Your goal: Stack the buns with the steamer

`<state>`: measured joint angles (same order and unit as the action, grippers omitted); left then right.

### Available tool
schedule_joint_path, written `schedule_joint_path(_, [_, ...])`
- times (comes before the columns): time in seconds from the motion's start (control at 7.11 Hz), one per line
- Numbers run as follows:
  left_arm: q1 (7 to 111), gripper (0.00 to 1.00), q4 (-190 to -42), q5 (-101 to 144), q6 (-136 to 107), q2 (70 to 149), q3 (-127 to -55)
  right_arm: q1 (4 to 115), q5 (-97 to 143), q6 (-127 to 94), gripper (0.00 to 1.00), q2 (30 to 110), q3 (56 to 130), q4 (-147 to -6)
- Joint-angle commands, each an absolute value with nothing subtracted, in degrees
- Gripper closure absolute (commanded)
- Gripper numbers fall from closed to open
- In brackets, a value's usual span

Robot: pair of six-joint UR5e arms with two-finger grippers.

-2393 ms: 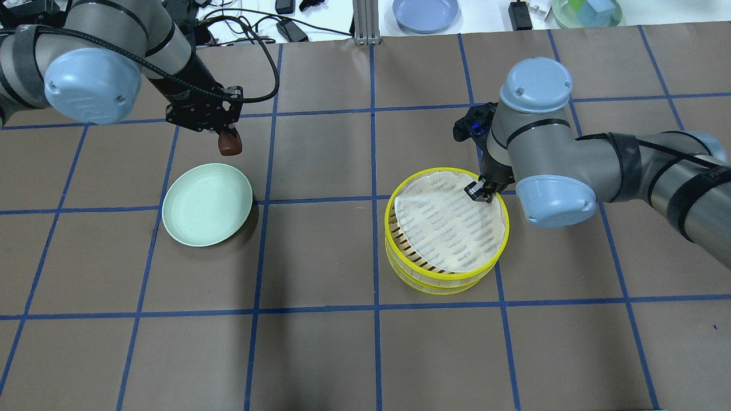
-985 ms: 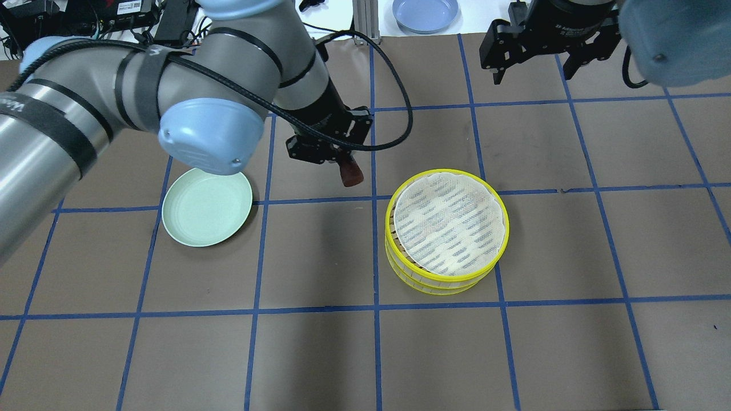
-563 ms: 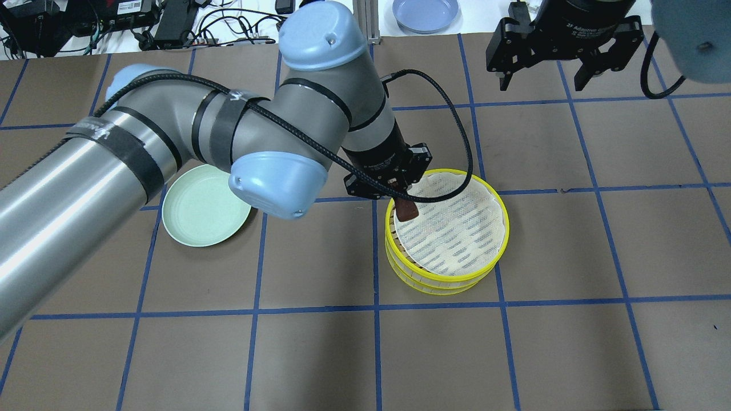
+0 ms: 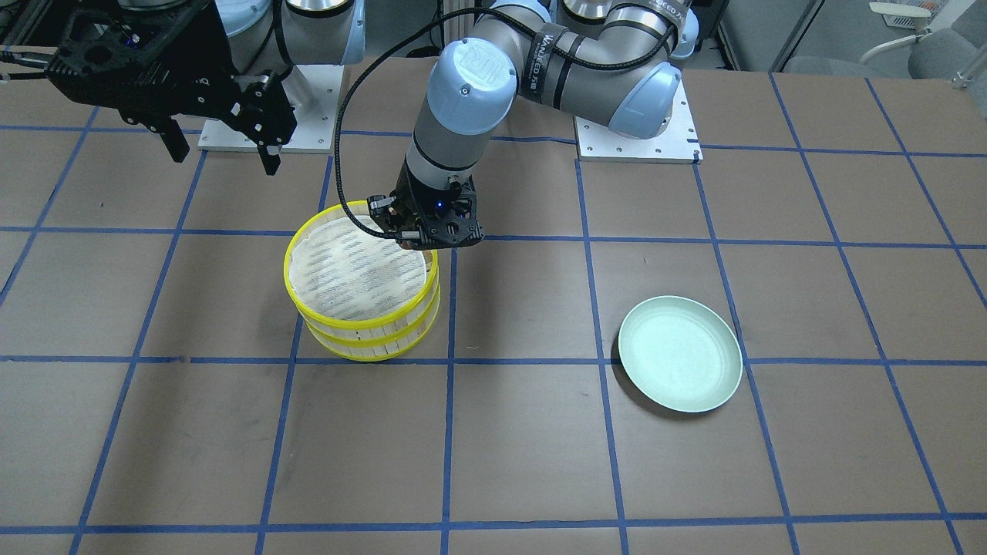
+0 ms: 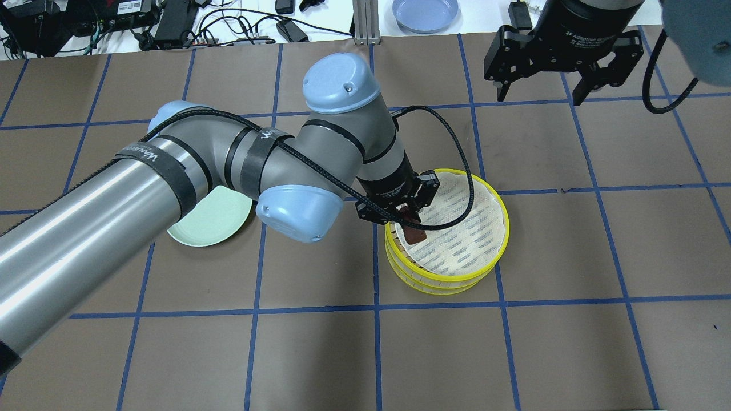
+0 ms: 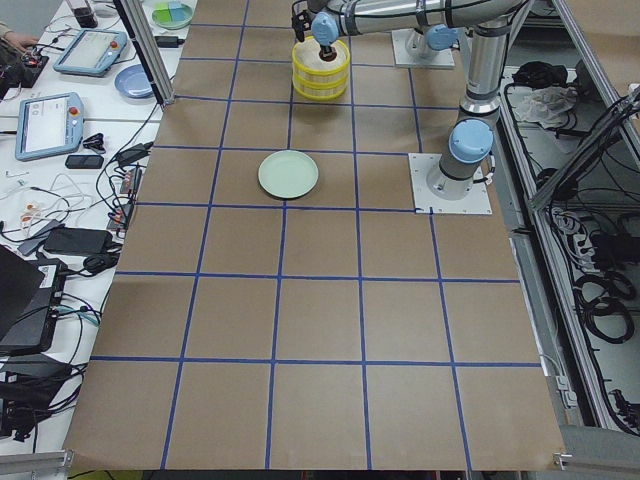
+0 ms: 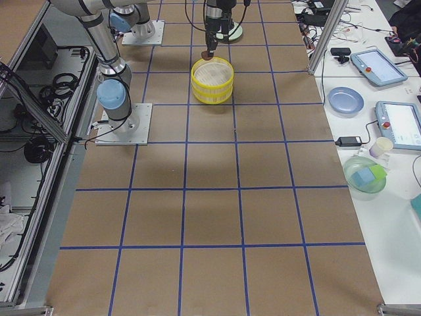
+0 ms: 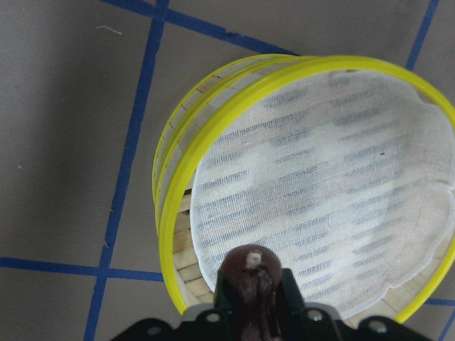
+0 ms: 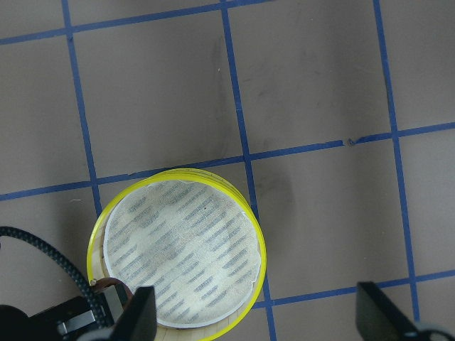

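A stack of yellow-rimmed steamer trays (image 5: pixel 506 225) stands right of centre, its top lined with a white cloth (image 5: pixel 462 228). My left gripper (image 5: pixel 408 221) is shut on the dark reddish-brown bun (image 5: pixel 413 234) and holds it just over the cloth at the steamer's left rim. The left wrist view shows the bun (image 8: pixel 252 280) between the fingers above the steamer rim (image 8: pixel 167 227). My right gripper (image 5: pixel 538 94) is open and empty, high above the back right of the table. It also shows in the front-facing view (image 4: pixel 224 156). The cream-white bun is hidden.
A pale green plate (image 4: pixel 680 353) lies empty on the table left of the steamer, partly under my left arm in the overhead view (image 5: pixel 208 228). A blue plate (image 5: pixel 425 12) and cables lie beyond the table's far edge.
My left arm carried the brown bun from beside the green plate rightward and down onto the steamer's left edge. My right gripper left the steamer's cloth, rose to the back right and is open.
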<state>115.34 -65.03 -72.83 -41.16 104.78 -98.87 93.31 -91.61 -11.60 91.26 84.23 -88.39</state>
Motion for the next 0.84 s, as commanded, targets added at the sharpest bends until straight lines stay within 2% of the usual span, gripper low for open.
schedule_joint_path(0.0, [115.49, 0.0, -62.51, -72.86, -40.96, 105.38, -98.7, 93.34, -91.32, -11.16, 0.0, 91.32, 84.73, -88.33])
schedule_joint_path(0.28, [115.75, 0.0, -61.18, -73.47, -39.47, 104.68, -97.13, 93.34, -91.75, -11.08, 0.0, 91.23, 84.73, -88.33])
schedule_joint_path(0.56, [112.44, 0.0, -64.31, -74.26, -9.74, 102.32, -93.09, 93.34, -91.58, -11.16, 0.0, 91.41, 84.73, -88.42])
schedule_joint_path(0.7, [107.45, 0.0, -68.43, -75.66, -8.54, 101.17, -91.68, 93.34, -91.23, -11.34, 0.0, 91.32, 84.73, -88.42])
